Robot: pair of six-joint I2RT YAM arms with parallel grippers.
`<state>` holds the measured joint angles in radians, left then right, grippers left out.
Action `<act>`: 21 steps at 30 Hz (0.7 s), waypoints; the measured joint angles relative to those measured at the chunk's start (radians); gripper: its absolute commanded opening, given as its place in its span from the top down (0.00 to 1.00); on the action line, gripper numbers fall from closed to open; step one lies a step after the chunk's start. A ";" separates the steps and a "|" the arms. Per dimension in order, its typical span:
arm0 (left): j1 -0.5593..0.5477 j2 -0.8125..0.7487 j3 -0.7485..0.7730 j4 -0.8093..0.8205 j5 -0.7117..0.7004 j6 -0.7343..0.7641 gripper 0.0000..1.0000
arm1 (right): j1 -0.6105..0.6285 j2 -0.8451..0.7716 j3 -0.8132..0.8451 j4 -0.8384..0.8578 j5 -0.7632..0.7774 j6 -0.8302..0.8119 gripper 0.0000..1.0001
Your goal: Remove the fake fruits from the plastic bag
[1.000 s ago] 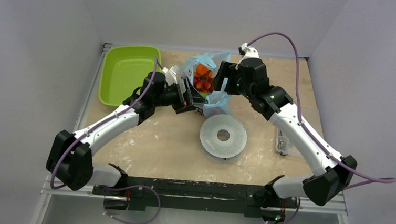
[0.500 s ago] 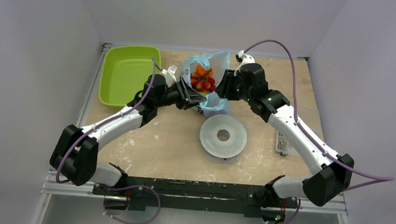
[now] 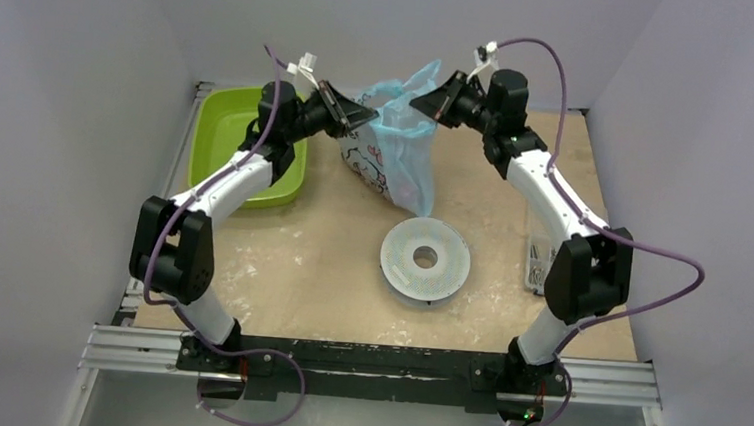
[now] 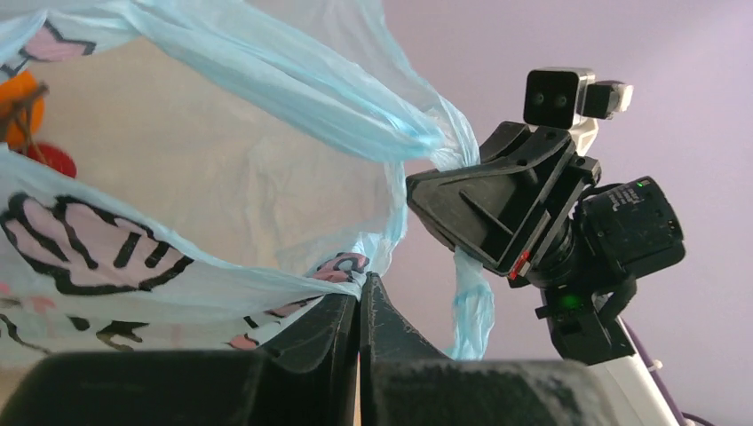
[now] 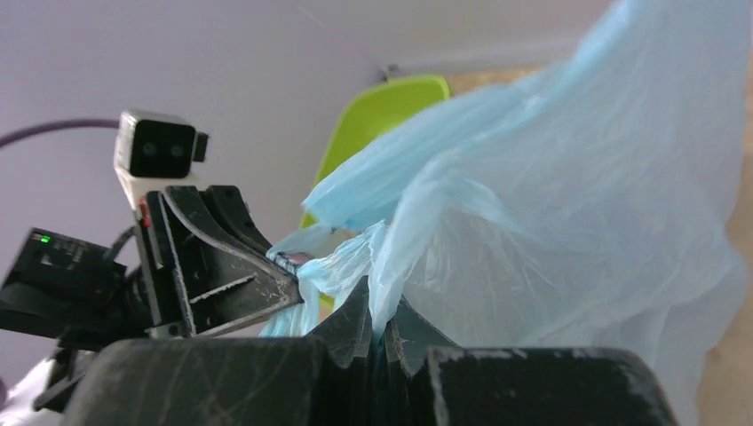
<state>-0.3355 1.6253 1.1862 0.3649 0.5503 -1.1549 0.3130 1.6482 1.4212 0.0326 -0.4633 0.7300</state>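
The plastic bag [image 3: 394, 159] hangs off the bench [image 3: 300, 258] in the upper middle of the overhead view, stretched between the two arms. The left fingers [image 4: 339, 335] are pressed together on a pinch of the printed rim at the bottom centre of the left wrist view. The right fingers [image 5: 353, 321] are likewise clamped on a fold of blue film at the opposite side of the mouth. Whether the bag's sagging bottom touches the bench cannot be told.

Of the fake fruits [image 4: 19, 105], only an orange piece and a red one show, at the left edge of the left wrist view, apparently inside the bag. None lie on the bench or in the green tray [image 3: 220, 132] at the upper left.

The film looks thin, limp and slick, so it will likely crumple, slip through a shallow pinch or tear under a hard pull. Gathered folds at the rim or the loop handles seem the safest hold. The fruits look light, hard and glossy, and will probably roll once tipped out.
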 measured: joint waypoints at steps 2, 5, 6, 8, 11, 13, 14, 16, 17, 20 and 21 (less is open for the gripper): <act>0.034 0.040 0.073 0.021 0.023 0.002 1.00 | -0.023 0.057 0.092 0.038 -0.028 0.023 1.00; 0.055 0.062 0.130 0.071 0.049 0.013 1.00 | -0.052 0.093 0.172 0.104 -0.055 0.046 1.00; 0.054 0.060 0.131 0.098 0.061 0.015 1.00 | -0.058 0.087 0.174 0.120 -0.057 0.048 1.00; 0.044 0.052 0.117 0.148 0.083 0.024 1.00 | -0.063 0.058 0.143 0.153 -0.061 0.043 1.00; 0.019 0.001 0.008 0.198 0.100 0.069 0.99 | -0.058 -0.042 -0.007 0.199 -0.077 0.023 1.00; -0.005 -0.044 -0.085 0.195 0.101 0.109 0.88 | -0.048 -0.120 -0.147 0.243 -0.095 0.007 1.00; -0.022 -0.071 -0.143 0.191 0.095 0.137 0.83 | -0.038 -0.157 -0.222 0.266 -0.105 -0.005 1.00; -0.055 -0.123 -0.257 0.163 0.079 0.192 0.71 | -0.008 -0.212 -0.351 0.290 -0.109 -0.030 1.00; -0.070 -0.151 -0.312 0.132 0.068 0.219 0.64 | 0.012 -0.232 -0.407 0.294 -0.108 -0.043 1.00; -0.085 -0.220 -0.408 0.014 0.046 0.298 0.47 | 0.087 -0.291 -0.548 0.273 -0.099 -0.095 1.00; -0.084 -0.240 -0.415 -0.030 0.035 0.318 0.39 | 0.108 -0.310 -0.576 0.262 -0.096 -0.112 1.00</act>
<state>-0.4198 1.3857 0.7715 0.3347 0.5854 -0.8371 0.4206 1.3380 0.8455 0.2947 -0.5594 0.6178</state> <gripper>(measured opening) 0.464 0.003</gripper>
